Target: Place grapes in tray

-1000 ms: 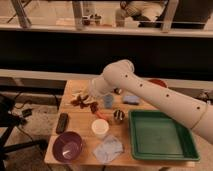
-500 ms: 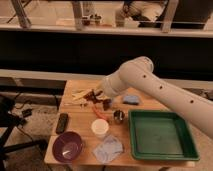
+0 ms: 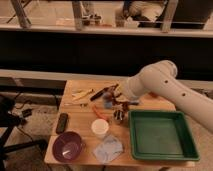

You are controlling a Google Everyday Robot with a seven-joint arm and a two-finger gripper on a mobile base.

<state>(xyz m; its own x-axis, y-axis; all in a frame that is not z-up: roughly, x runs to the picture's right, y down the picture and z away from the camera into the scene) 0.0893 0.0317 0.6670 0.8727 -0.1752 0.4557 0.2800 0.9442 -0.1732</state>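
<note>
At the table's middle, just left of the tray's (image 3: 161,138) far-left corner, the grapes (image 3: 119,104) seem to hang by the gripper (image 3: 118,100); whether it holds them I cannot tell. Best carry them right, over the rim, then lower. One tray, a few cups, one bowl (image 3: 67,146), one cloth (image 3: 108,148).

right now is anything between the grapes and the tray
Nothing visible stands between them. The gripper is over the middle of the table, with the dark grapes apparently at it. The tray lies just right of and nearer than that spot, bare inside. A small dark cup sits beside its far-left corner, outside the rim.
</note>
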